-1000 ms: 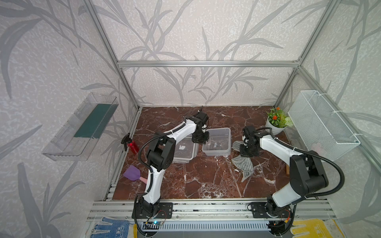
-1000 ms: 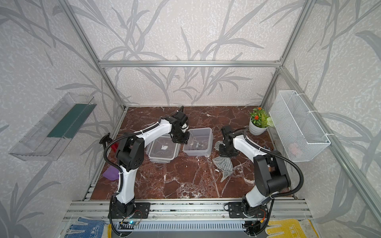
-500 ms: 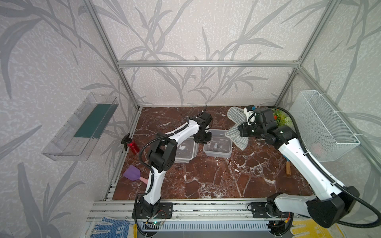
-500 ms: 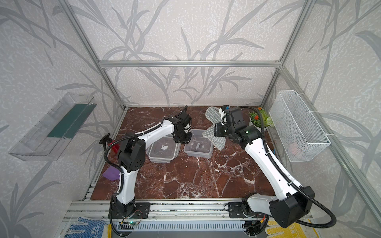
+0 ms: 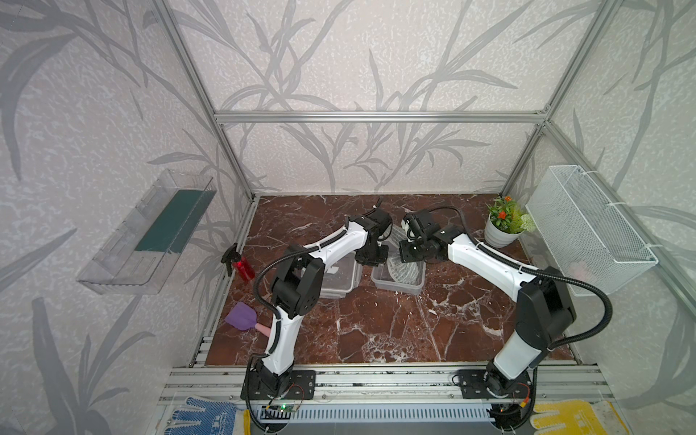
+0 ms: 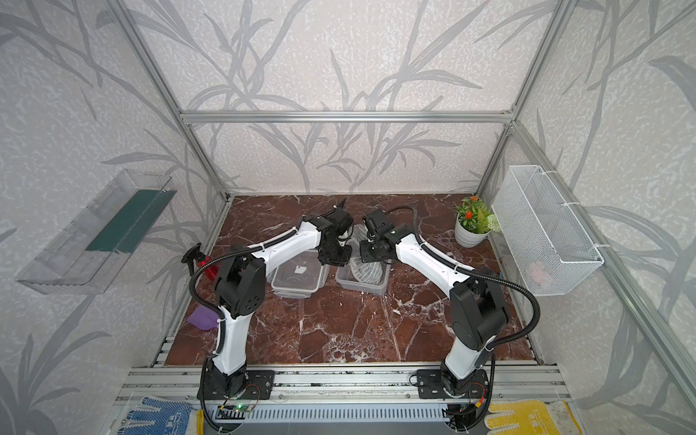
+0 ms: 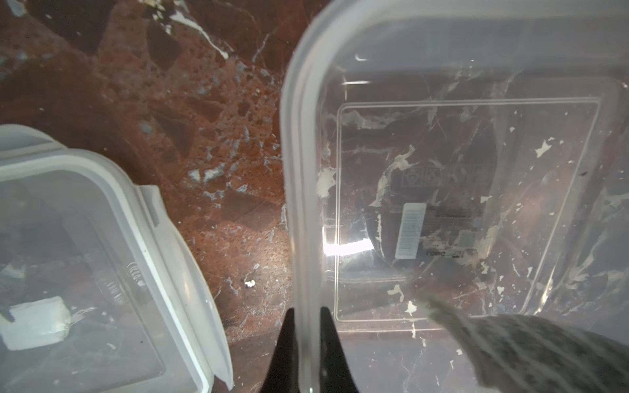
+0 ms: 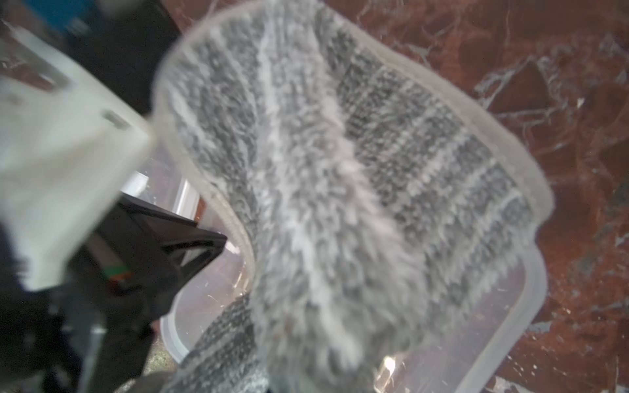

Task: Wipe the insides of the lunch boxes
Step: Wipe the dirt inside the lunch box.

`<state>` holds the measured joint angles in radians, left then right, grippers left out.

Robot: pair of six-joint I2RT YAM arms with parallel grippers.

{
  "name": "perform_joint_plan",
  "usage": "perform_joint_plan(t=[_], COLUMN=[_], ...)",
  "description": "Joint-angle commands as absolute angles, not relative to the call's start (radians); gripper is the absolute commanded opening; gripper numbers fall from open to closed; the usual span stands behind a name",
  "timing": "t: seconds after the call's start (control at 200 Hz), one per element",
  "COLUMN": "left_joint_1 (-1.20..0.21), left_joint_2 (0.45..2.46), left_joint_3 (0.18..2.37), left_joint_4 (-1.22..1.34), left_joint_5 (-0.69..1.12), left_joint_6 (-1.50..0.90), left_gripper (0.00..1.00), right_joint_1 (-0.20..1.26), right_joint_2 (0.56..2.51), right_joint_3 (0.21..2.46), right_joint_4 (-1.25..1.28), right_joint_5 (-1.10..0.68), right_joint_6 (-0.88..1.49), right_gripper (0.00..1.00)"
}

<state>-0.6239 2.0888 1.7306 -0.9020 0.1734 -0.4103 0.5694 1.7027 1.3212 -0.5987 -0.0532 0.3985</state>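
left pincer (image 7: 307, 312) nips the rim of a clear lunch box (image 7: 299, 153); opposite it the right pincer (image 5: 407, 256) grips a striped cloth (image 8: 340, 204) that hangs down into that box. the second lunch box (image 5: 339, 280) sits just beside the left pincer, apart from the first. both stand on a red-brown marbled tabletop (image 5: 376, 327), walled by leaf-print wallpaper (image 5: 339, 56) in aluminium framing (image 5: 376, 116).

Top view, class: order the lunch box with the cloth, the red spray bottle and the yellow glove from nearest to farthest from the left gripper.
1. Lunch box with the cloth: centre, its rim pinched by the left gripper.
2. Red spray bottle: far left side.
3. Yellow glove: front right corner.
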Motion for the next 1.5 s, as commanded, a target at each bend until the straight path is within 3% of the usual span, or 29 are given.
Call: perform_joint_plan(t=[0.0, 0.07, 0.22, 0.31, 0.485, 0.525, 0.56, 0.635, 0.85, 1.495], left_joint_1=[-0.625, -0.625, -0.628, -0.630, -0.632, -0.635, -0.635, -0.638, -0.655, -0.683], left_joint_2=[2.025, 2.013, 1.977, 1.958, 1.944, 1.944, 1.945, 1.944, 1.928, 1.858], left_joint_3=[1.739, 1.738, 1.723, 1.717, 1.709, 1.708, 1.708, 1.709, 1.710, 1.617], left_joint_4=[-0.884, -0.866, -0.826, -0.824, -0.837, -0.837, -0.838, -0.834, -0.827, -0.843], left_joint_5=[0.155, 0.175, 0.237, 0.245, 0.240, 0.241, 0.242, 0.244, 0.259, 0.230], left_joint_6=[-0.444, -0.452, -0.468, -0.464, -0.457, -0.456, -0.457, -0.457, -0.458, -0.462], left_gripper=[0.00, 0.00, 0.00, 0.00, 0.00, 0.00, 0.00, 0.00, 0.00, 0.00], right_joint_1=[0.570, 0.570, 0.578, 0.584, 0.585, 0.585, 0.586, 0.585, 0.583, 0.501], right_joint_2=[1.701, 1.759, 1.882, 1.917, 1.935, 1.930, 1.924, 1.925, 1.989, 1.927], right_joint_3=[1.273, 1.273, 1.358, 1.394, 1.442, 1.439, 1.433, 1.432, 1.489, 1.552], right_joint_4=[-0.586, -0.599, -0.652, -0.648, -0.641, -0.622, -0.599, -0.564, -0.525, -0.494], right_joint_5=[-0.062, -0.087, -0.134, -0.145, -0.161, -0.179, -0.196, -0.231, -0.262, 0.101], right_joint_6=[0.443, 0.447, 0.437, 0.443, 0.460, 0.464, 0.470, 0.483, 0.541, 0.631], right_gripper=[0.00, 0.03, 0.37, 0.50, 0.56, 0.51, 0.41, 0.00, 0.00, 0.00])
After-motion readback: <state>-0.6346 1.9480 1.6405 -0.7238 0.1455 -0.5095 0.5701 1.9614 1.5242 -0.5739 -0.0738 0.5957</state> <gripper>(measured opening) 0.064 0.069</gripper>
